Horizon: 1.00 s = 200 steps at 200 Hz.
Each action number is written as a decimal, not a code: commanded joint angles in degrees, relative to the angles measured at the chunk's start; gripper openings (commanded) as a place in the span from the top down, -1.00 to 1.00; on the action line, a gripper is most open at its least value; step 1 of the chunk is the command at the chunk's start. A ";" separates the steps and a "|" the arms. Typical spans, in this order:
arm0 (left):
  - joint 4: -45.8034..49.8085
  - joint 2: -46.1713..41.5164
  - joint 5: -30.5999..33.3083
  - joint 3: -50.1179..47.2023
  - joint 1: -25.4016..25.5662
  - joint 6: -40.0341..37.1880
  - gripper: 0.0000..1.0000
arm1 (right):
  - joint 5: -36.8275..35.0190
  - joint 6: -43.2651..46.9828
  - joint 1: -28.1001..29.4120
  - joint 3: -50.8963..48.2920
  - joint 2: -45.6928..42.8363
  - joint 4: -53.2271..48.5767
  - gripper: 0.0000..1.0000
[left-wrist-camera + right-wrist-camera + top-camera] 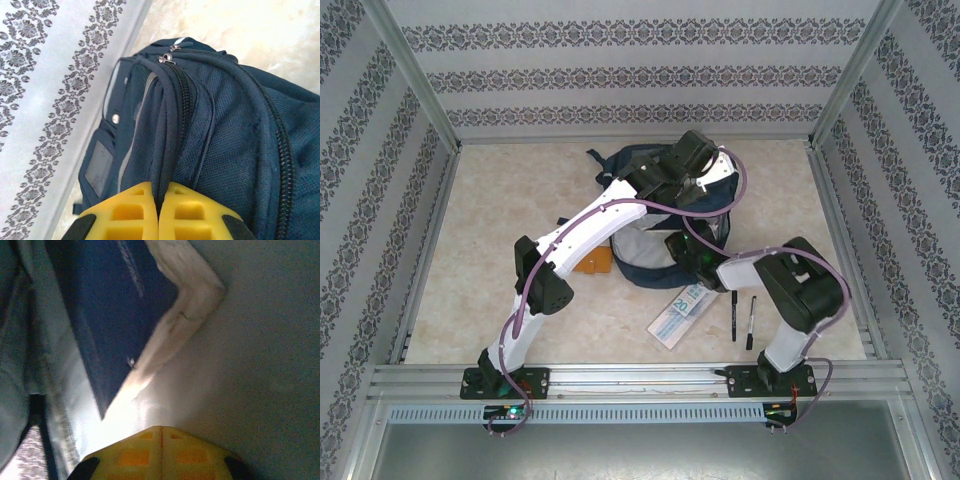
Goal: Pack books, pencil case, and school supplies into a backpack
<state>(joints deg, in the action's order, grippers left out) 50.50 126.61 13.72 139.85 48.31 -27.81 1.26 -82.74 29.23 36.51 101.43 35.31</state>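
The navy backpack [650, 274] lies in the middle of the table with its pale-lined mouth facing the arms. My left gripper [159, 192] is at its far top end [692, 152], shut on a fold of the backpack's [225, 140] fabric beside a zip. My right gripper [682, 247] reaches into the mouth; its yellow fingers [161, 429] are shut with nothing between them. Ahead of them, inside the grey lining, lies the dark navy book [110, 305]. The orange notebook [592, 262] sits just left of the backpack. The pencil case [682, 312] and two black pens [733, 312] [751, 320] lie in front.
Patterned walls [640, 75] close in the table on three sides, and the back wall [45, 100] stands close to the backpack's top. An aluminium rail [640, 380] with both arm bases runs along the near edge. Bare tabletop [490, 230] stretches to the left.
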 commanded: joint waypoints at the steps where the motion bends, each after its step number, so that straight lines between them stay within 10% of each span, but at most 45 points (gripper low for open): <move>1: -1.27 -3.65 1.43 2.56 0.98 0.46 1.00 | 2.35 -3.23 -2.00 1.71 7.48 11.96 1.00; 200: -0.75 -3.87 1.95 2.67 2.49 0.18 1.00 | 6.92 0.18 -6.54 13.64 14.34 16.90 1.00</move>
<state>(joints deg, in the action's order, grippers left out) 51.09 126.58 15.22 139.85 48.73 -27.81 7.66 -84.90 23.35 48.40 116.20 51.20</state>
